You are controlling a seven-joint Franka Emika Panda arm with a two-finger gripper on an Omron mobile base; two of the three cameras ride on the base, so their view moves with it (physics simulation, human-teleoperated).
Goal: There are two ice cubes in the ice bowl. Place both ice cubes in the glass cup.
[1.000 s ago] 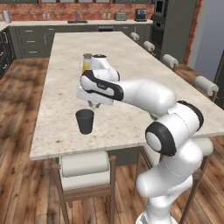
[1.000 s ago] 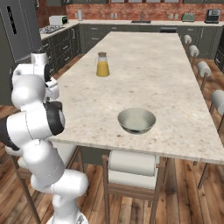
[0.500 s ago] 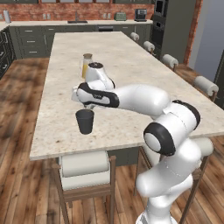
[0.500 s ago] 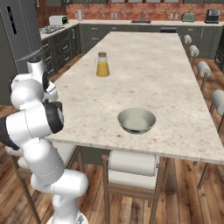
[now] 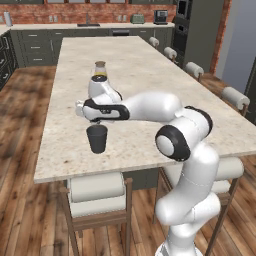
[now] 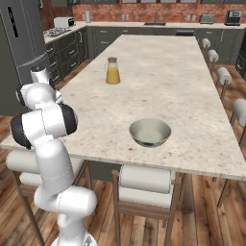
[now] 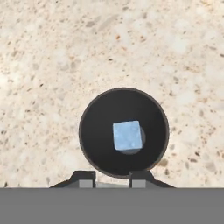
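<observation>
The cup (image 5: 97,138) stands near the counter's (image 5: 150,75) front edge, and from the hand view I look straight down into it: one ice cube (image 7: 127,135) lies on its dark bottom, a little off centre. My gripper (image 5: 97,121) hangs directly above the rim, tips drawn in narrow. Between the two dark tips I see a pale sliver, so I judge the second cube is pinched there, though I cannot make it out clearly. The bowl (image 6: 150,132) sits well apart on the counter, and in the right base view it looks bare inside. The juice carafe (image 5: 100,70) stands further back, behind the arm.

What worries me now is the release. The tips sit toward one side of the cup's mouth in the hand view, not over its middle, so a cube let go from here could clip the rim and skid across the stone toward the edge. If I lower further to be safe, the fingers could knock the cup, which is light and close to the drop. A cube sticking to one finger would also fall off line.
</observation>
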